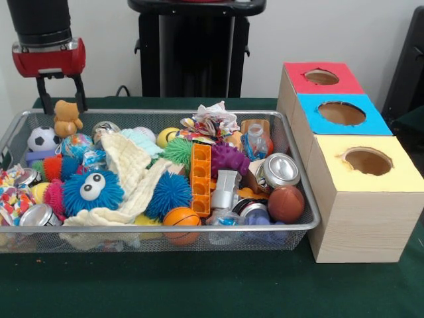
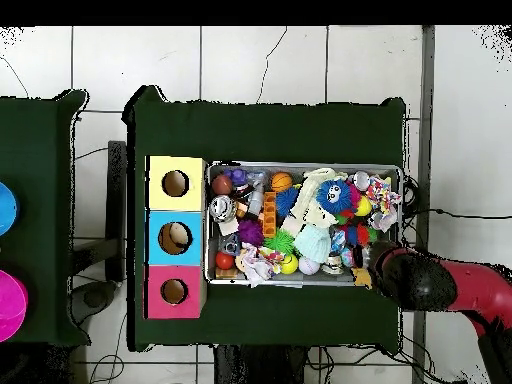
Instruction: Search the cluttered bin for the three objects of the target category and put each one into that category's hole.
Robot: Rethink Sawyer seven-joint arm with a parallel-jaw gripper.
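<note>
The wire mesh bin (image 1: 165, 230) is full of clutter and also shows in the overhead view (image 2: 300, 166). A tan teddy bear (image 1: 67, 122) stands upright at its far left corner. My gripper (image 1: 64, 109) hangs straight over the bear, open, with one finger on each side of its head. In the overhead view the arm (image 2: 425, 282) covers that corner and hides part of the bear. I cannot pick out the tiger or the pale plush in the pile. The red-surround hole (image 1: 321, 77) is the farthest on the wood box, and it also shows in the overhead view (image 2: 174, 291).
The box also has a blue-surround hole (image 1: 341, 112) and a yellow-surround hole (image 1: 368, 161). The bin holds a blue puffer ball with eyes (image 1: 93, 191), a cream cloth (image 1: 132, 165), an orange block (image 1: 200, 179), cans (image 1: 281, 170), a soccer ball (image 1: 43, 139) and a basketball (image 1: 180, 218).
</note>
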